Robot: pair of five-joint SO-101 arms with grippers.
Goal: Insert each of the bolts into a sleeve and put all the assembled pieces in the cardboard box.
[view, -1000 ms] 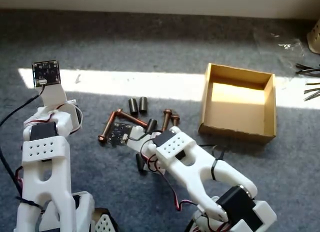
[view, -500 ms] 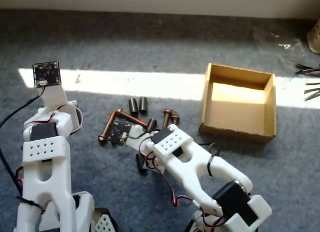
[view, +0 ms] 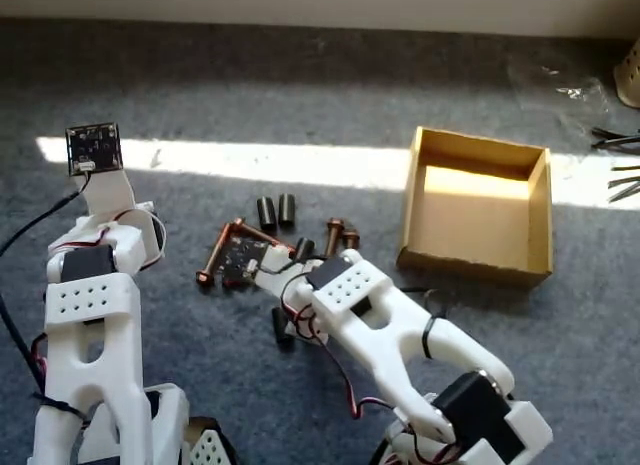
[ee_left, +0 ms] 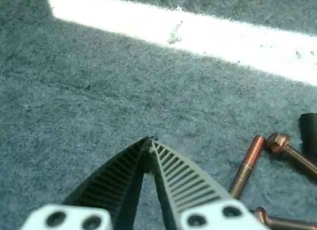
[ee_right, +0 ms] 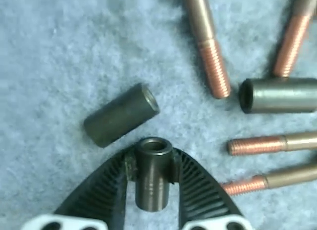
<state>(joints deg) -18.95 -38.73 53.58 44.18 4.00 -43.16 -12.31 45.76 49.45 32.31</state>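
My right gripper (ee_right: 152,160) is shut on a dark sleeve (ee_right: 151,185), which stands upright between the fingers just above the grey carpet. Close by lie a loose sleeve (ee_right: 121,122), another sleeve (ee_right: 280,95) and several copper bolts (ee_right: 205,42). In the high view the right arm (view: 350,295) stretches over the bolt cluster (view: 265,235), with two sleeves (view: 276,209) beyond it. My left gripper (ee_left: 149,141) is shut with nothing in it, low over bare carpet, a short way from two bolts (ee_left: 247,165). The cardboard box (view: 412,190) stands open to the right.
The left arm (view: 90,295) stands at the left side. One sleeve (view: 283,325) lies beside the right arm. A sunlit strip (view: 250,165) crosses the carpet. Dark tools (view: 615,140) lie at the far right edge beyond the box.
The right arm has shifted slightly over the bolt cluster, back and forth by a small amount. The left arm has kept still.
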